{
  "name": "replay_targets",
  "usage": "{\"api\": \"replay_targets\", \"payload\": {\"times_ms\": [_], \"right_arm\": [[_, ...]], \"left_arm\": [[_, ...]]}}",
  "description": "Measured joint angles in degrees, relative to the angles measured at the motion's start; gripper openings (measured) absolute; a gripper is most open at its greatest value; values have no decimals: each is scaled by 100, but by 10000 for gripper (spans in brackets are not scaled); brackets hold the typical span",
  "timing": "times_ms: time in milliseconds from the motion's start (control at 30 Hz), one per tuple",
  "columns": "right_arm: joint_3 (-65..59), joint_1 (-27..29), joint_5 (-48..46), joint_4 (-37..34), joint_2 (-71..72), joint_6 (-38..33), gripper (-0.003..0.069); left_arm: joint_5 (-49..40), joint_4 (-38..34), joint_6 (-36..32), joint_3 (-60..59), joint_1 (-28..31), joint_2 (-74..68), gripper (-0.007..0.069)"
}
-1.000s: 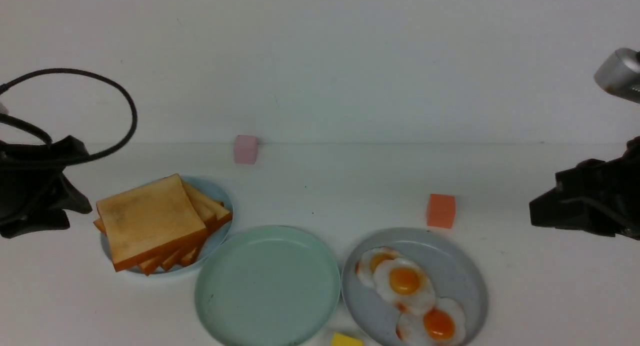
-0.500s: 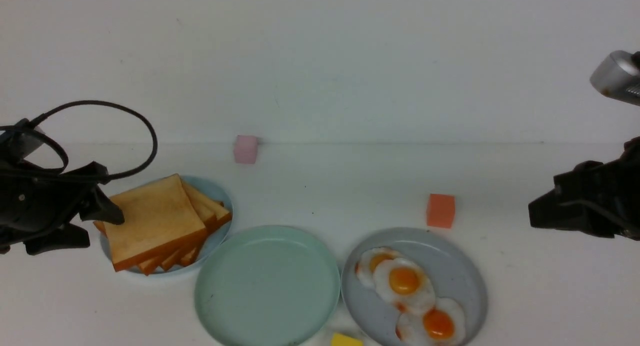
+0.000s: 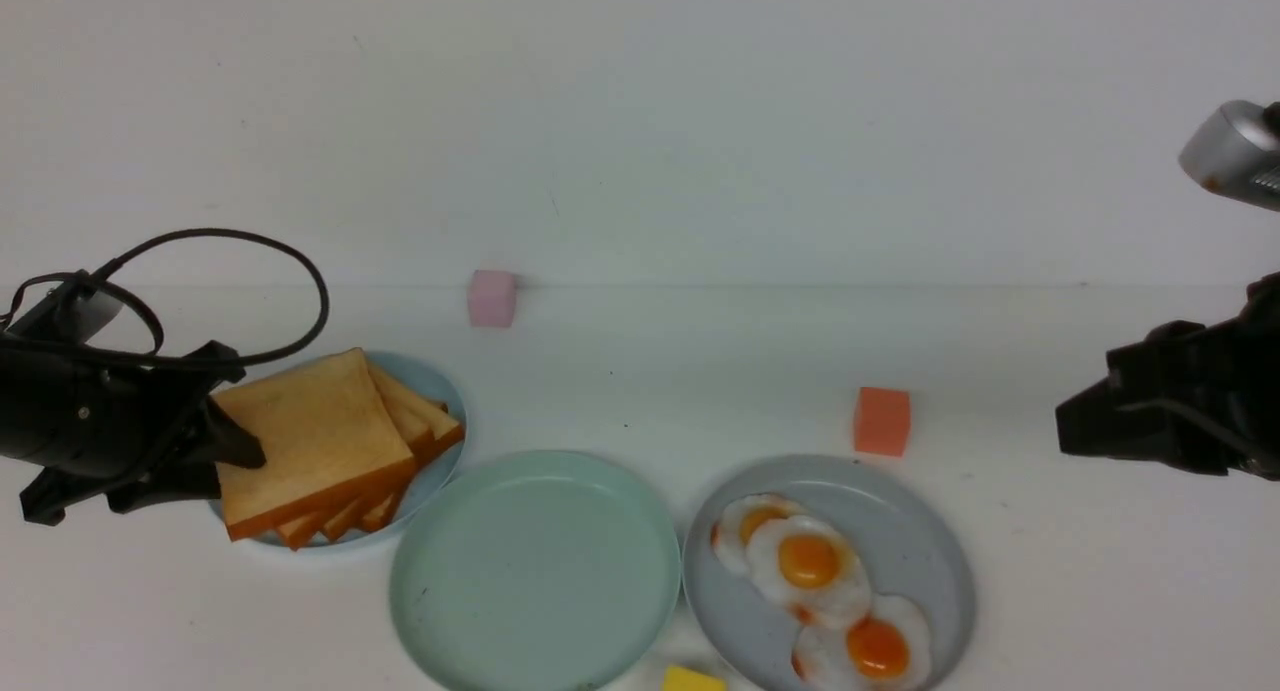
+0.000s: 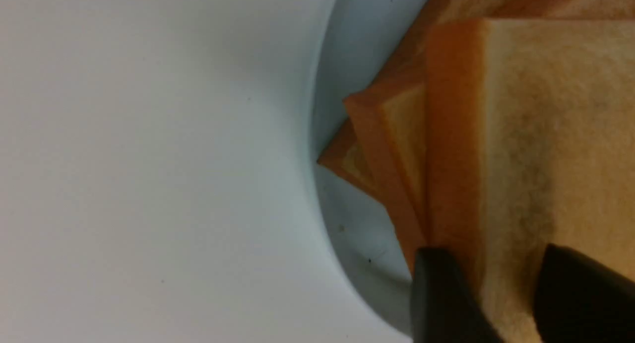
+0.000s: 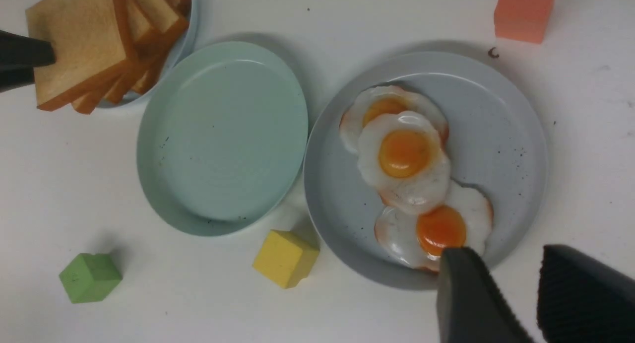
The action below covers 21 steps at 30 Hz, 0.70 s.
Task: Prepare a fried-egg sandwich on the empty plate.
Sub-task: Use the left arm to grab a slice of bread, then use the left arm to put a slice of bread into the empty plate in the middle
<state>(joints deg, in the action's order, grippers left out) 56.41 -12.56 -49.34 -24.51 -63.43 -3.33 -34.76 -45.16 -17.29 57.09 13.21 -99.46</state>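
Note:
The empty mint-green plate point(image 3: 535, 571) sits front centre; it also shows in the right wrist view point(image 5: 223, 134). A pile of toast slices point(image 3: 320, 436) lies on a light-blue plate point(image 3: 445, 383) to its left. Fried eggs point(image 3: 810, 561) lie on a grey plate point(image 3: 925, 531) to its right. No assembled sandwich is in view. My left gripper point(image 3: 215, 468) is open, its jaws straddling the left edge of the top toast slice point(image 4: 555, 134), one finger above and one below. My right gripper point(image 3: 1075, 426) is open and empty, held above the table to the right of the grey plate.
A pink cube point(image 3: 491, 298) stands at the back by the wall. An orange cube point(image 3: 882, 421) is just behind the grey plate. A yellow cube point(image 5: 285, 257) lies in front between the two plates, and a green cube point(image 5: 89, 277) lies front left.
My left gripper has moved right and down to the toast pile, and its jaws now sit around the top slice's left edge. The right arm has barely moved.

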Motion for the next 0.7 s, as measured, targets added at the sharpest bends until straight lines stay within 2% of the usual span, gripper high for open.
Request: {"api": "replay_targets", "payload": {"times_ms": [33,100,167,333,500,567,700], "right_arm": [[0,0,0,0,0,0,241],[0,0,-49,0,0,0,241],[0,0,-94,6,0,0,241],[0,0,-191,6,0,0,241],[0,0,-215,1,0,0,241],[0,0,-215,1,0,0,241],[0,0,-192,1,0,0,241]], "left_arm": [[0,10,0,0,0,0,208],[-43,117,-9,5,0,12,126],[-83,166,-12,5,0,17,99],[-290,227,-351,5,0,340,97],[-901,-399,-1276,5,-16,916,97],[-1283,-873,-1906,-22,-204,1152,97],[-1292,-1058,-2162,-196,-824,1144,97]]}}
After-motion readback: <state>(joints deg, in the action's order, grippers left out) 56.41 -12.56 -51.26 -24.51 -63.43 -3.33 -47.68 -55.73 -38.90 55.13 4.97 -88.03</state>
